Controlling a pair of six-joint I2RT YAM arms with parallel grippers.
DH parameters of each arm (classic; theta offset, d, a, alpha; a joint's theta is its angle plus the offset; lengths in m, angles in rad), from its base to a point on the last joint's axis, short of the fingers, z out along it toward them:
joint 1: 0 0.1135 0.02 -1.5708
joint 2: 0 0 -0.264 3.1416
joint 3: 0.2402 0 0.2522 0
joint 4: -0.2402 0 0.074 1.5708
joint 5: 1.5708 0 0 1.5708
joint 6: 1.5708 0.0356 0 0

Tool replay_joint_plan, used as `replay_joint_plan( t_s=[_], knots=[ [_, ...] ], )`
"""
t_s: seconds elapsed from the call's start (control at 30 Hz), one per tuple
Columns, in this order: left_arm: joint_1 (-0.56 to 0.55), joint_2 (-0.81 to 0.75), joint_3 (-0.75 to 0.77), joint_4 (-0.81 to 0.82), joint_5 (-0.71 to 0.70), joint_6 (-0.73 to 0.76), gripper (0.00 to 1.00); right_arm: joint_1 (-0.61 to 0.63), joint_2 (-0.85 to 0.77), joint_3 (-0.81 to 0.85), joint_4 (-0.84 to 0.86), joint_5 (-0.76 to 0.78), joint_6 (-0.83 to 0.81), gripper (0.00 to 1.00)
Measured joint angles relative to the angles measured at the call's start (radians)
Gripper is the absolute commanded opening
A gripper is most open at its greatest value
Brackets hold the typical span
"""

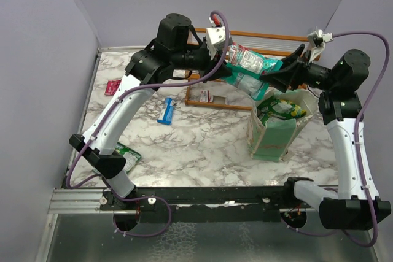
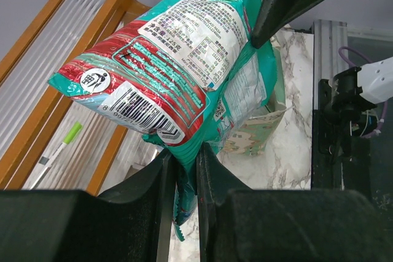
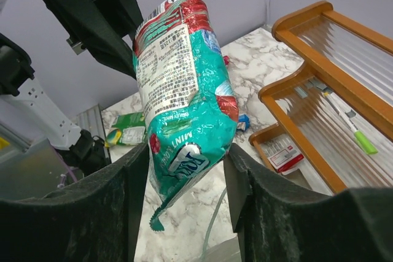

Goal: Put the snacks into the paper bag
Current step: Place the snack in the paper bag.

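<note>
A teal snack packet (image 1: pixel 249 69) hangs in the air between both arms, above the back of the table. My left gripper (image 1: pixel 224 50) is shut on one crimped end of it; in the left wrist view the teal packet (image 2: pixel 166 59) rises from my left gripper (image 2: pixel 184 164). My right gripper (image 3: pixel 184 170) is open, its jaws either side of the packet's other end (image 3: pixel 184 90), close against its sides. The pale-green paper bag (image 1: pixel 273 133) stands upright just below and to the right, with green-and-yellow packets (image 1: pixel 279 110) inside.
The brown slatted rack (image 1: pixel 264 36) lies at the back behind the packet, holding a red card (image 1: pixel 202 96) and a green pen (image 3: pixel 362 142). On the table lie a blue bar (image 1: pixel 166 111), a red-pink packet (image 1: pixel 112 86) and a green-and-yellow packet (image 1: pixel 126 154).
</note>
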Motion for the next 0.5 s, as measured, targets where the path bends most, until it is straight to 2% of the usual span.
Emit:
replay_joint_plan(
  t_s=[0.33, 0.4, 0.5],
  knots=[
    [-0.006, 0.000, -0.016, 0.018, 0.035, -0.016, 0.00, -0.006, -0.014, -0.024, 0.034, -0.010, 0.026, 0.09],
    [-0.006, -0.002, -0.026, 0.030, 0.045, -0.019, 0.05, -0.010, -0.025, -0.031, 0.033, -0.010, 0.023, 0.03],
    [-0.006, -0.010, -0.047, 0.054, 0.063, -0.025, 0.17, -0.027, -0.054, -0.035, 0.018, -0.010, 0.008, 0.01]
  ],
)
